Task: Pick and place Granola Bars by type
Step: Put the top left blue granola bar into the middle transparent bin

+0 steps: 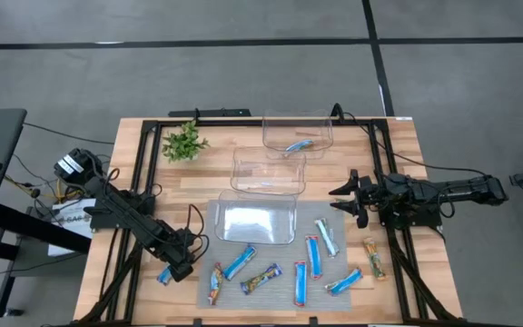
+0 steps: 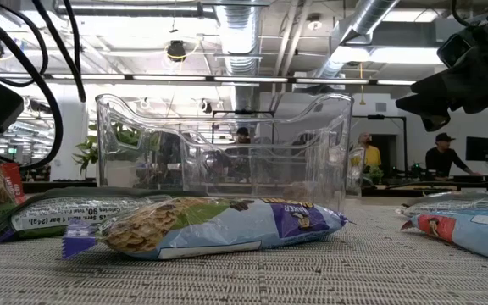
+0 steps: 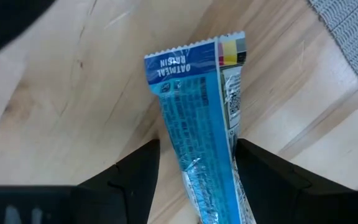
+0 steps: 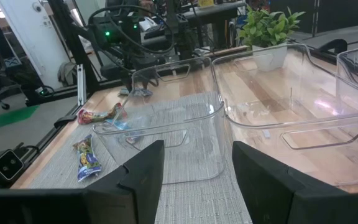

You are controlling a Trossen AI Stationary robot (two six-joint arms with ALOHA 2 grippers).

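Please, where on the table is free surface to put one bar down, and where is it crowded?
Free: bare wood between the plant and the left claw, and right of the farthest bin. Crowded: the grey mat, where granola bars lie close before the nearest bin.

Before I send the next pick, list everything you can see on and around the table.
blue granola bar: 1, on bare wood left of the mat, between the left gripper's fingers
granola bars on the mat: 7, blue, pale silvery-blue and multicolour, front half
orange-brown bar: 1, on wood right of the mat
bar in the far bin: 1, bluish
clear bins: 3, in a row from mat to table back
grey mat: 1, front centre
potted plant: 1, green, back left
wooden table: 1
people: at least two, in the room behind
left gripper: open, front left
right gripper: open, right of the bins, empty
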